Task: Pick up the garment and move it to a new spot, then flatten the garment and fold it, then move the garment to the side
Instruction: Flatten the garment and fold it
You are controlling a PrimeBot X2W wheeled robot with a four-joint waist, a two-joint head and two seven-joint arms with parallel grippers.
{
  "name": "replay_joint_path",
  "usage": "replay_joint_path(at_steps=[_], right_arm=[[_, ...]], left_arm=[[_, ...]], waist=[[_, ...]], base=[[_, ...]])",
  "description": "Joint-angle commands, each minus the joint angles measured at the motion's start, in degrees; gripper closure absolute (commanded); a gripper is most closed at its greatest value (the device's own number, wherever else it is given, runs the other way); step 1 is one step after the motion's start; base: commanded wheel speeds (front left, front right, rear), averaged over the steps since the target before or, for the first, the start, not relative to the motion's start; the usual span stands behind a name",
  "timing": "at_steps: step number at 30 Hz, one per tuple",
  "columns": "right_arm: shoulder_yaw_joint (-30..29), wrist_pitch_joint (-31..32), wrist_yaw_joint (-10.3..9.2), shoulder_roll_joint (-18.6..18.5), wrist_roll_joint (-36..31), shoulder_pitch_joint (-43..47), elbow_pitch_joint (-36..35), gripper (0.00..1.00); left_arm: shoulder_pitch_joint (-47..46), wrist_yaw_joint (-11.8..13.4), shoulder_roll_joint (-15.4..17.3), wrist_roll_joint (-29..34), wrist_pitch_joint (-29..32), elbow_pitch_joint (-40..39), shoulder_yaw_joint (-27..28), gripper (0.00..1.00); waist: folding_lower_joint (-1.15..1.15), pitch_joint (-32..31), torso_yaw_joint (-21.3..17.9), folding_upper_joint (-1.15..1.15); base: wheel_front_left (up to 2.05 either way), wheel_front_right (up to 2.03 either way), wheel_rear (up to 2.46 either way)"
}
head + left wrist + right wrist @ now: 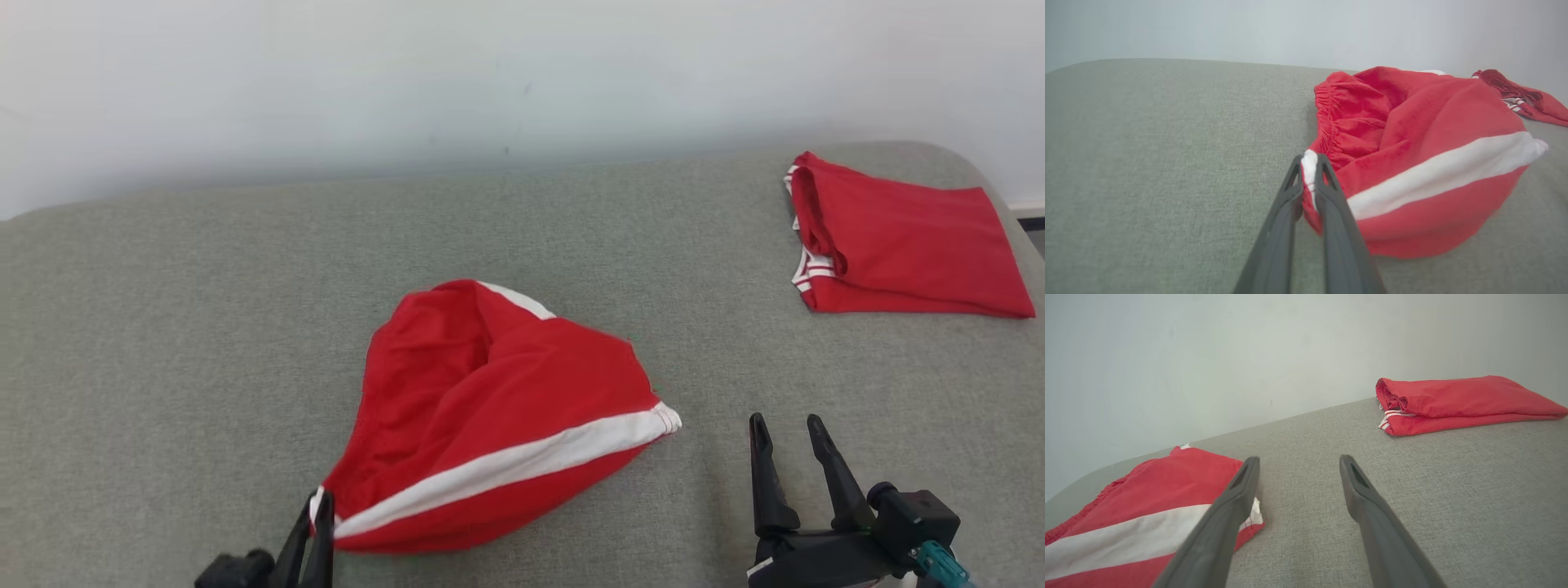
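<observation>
Trouble, if it comes, starts with the red shorts [490, 408]. They lie bunched in a loose hump on the grey cushion [163, 327], with their near waistband corner caught between the tips of my left gripper [320, 510]. Those jaws are pressed together on only a thin bite of white trim. I judge that a quick lift could pull the cloth free, or raise it twisted and harder to flatten. My right gripper [788, 423] hovers with its jaws spread wide and nothing between them, the striped hem corner just off its left finger. If I drag sideways rather than up, the hump may roll over on itself. Well beyond the right jaws sits a folded red pile [906, 245], and a long swing could knock it.
</observation>
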Motion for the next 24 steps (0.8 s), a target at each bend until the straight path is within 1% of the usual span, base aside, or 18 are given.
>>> replay_joint_path(at_steps=[1, 3, 4, 5, 6, 12, 17, 24], right_arm=[[0.0, -0.25, -0.15, 0.17, -0.42, 0.82, 0.18, 0.0], [0.03, -0.26, -0.15, 0.17, -0.51, 0.83, 0.34, 0.0], [0.0, -0.25, -0.15, 0.15, -0.52, 0.89, 0.41, 0.0], [-0.08, -0.25, -0.15, 0.16, -0.6, 0.96, 0.46, 0.0], [-0.14, -0.25, -0.15, 0.16, -0.64, 1.07, 0.52, 0.0], [-0.72, -0.26, -0.15, 0.17, -0.92, 1.53, 0.76, 0.0], [-0.59, -0.25, -0.15, 0.17, -0.98, 2.22, 0.97, 0.0], [-0.96, -0.25, -0.15, 0.16, -1.31, 3.15, 1.1, 0.0]], left_arm=[[1.03, 0.05, -0.19, -0.66, -0.24, -0.08, 0.3, 1.0], [2.35, -0.22, -0.7, -0.73, -0.22, 0.13, 0.91, 1.0], [2.88, -0.27, -0.94, -0.5, -0.22, 0.29, 1.24, 0.81], [3.22, -0.23, -1.15, -0.12, -0.21, 0.19, 1.66, 0.29], [3.61, -0.15, -1.38, 0.23, -0.21, -0.01, 2.1, 0.0], [5.31, 0.12, -2.45, 2.54, -0.22, -3.3, 6.1, 0.0], [6.95, -0.59, -2.39, 4.32, -0.22, -5.89, 9.72, 0.0], [9.05, -1.76, -2.44, 6.66, -0.23, -7.32, 12.75, 0.0]], waist=[[0.01, -0.63, 0.79, 0.0], [0.01, -0.76, 0.87, 0.0], [0.01, -0.86, 0.9, 0.0], [0.01, -0.97, 0.94, 0.0], [0.01, -1.1, 0.96, 0.0], [0.01, -2.11, 1.28, 0.0], [0.01, -3.52, 1.38, 0.0], [0.01, -4.93, 1.7, 0.0]], base=[[0.0, 0.0, 0.0], [0.0, 0.0, 0.0], [0.0, 0.0, 0.0], [0.0, 0.0, 0.0], [0.0, 0.0, 0.0], [0.0, 0.0, 0.0], [0.0, 0.0, 0.0], [0.0, 0.0, 0.0]])
